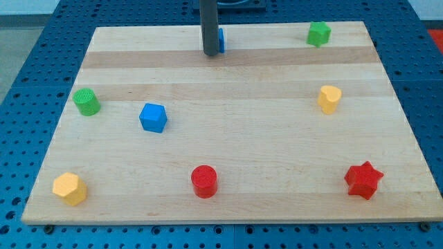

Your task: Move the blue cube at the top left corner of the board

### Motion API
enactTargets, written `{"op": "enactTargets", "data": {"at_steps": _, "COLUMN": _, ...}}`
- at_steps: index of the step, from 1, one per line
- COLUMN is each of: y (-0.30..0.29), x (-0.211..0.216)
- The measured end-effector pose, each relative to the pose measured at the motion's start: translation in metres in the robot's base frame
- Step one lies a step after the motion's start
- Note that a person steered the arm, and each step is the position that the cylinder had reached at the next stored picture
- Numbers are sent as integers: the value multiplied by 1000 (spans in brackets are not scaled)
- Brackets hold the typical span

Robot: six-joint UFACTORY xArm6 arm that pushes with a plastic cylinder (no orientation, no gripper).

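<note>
The blue cube [153, 117] lies on the wooden board [228, 173], left of the middle. My tip [210, 53] rests on the board near the view's top, well above and to the right of the cube. A second blue block [221, 39] sits right behind the rod, mostly hidden by it; its shape cannot be made out.
A green cylinder [86, 102] lies at the left edge, a yellow hexagonal block [69, 189] at the bottom left, a red cylinder [204, 181] at the bottom middle, a red star [363, 180] at the bottom right, a yellow block [329, 99] at the right, a green star-like block [318, 33] at the top right.
</note>
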State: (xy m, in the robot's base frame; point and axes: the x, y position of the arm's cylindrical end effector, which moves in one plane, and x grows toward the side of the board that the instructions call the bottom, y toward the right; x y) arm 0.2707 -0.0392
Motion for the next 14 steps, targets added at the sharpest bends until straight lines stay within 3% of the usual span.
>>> {"op": "enactTargets", "data": {"at_steps": 2, "y": 0, "x": -13}}
{"op": "enactTargets", "data": {"at_steps": 3, "y": -10, "x": 1}}
{"op": "enactTargets", "data": {"at_steps": 5, "y": -41, "x": 110}}
{"op": "enactTargets", "data": {"at_steps": 7, "y": -43, "x": 164}}
{"op": "enactTargets", "data": {"at_steps": 8, "y": -43, "x": 213}}
{"op": "enactTargets", "data": {"at_steps": 12, "y": -90, "x": 226}}
{"op": "enactTargets", "data": {"at_steps": 14, "y": -89, "x": 189}}
